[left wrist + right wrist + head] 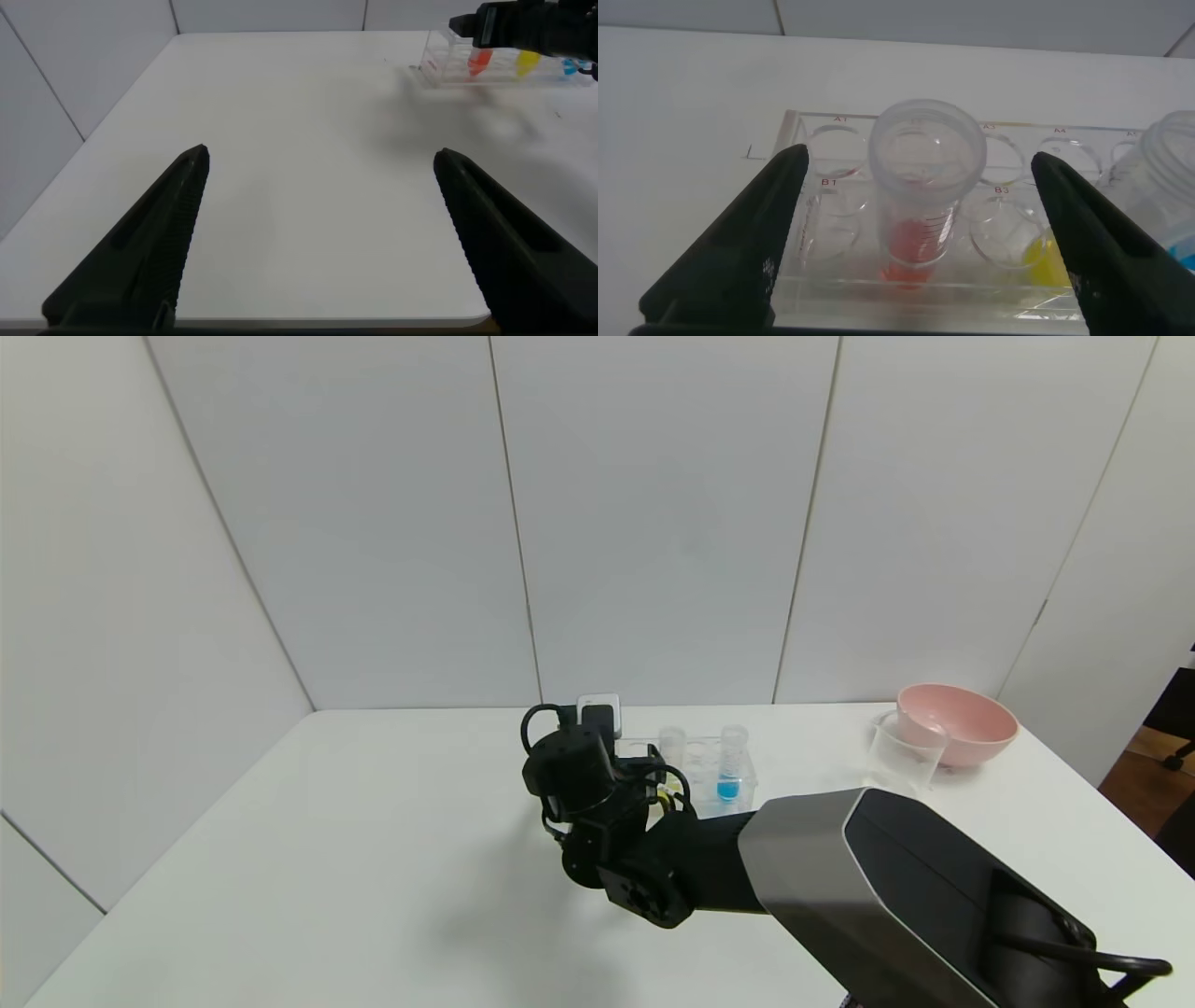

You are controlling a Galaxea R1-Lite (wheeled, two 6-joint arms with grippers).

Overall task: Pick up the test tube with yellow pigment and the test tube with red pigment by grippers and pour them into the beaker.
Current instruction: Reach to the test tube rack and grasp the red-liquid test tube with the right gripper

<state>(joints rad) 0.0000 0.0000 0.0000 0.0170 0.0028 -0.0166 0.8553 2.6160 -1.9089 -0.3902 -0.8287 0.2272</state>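
Straddling the red tube, the right gripper has its fingers spread wide, one on each side and neither touching the glass. The tube stands upright in the clear rack, its long axis vertical and its open mouth facing the wrist camera, so my guess is that closing squarely comes next. The yellow tube sits just beside it in the same rack, with a blue tube farther along; both crowd that side. The beaker stands well apart, beside the pink bowl. The left gripper hovers parked and open over bare table, far from the rack.
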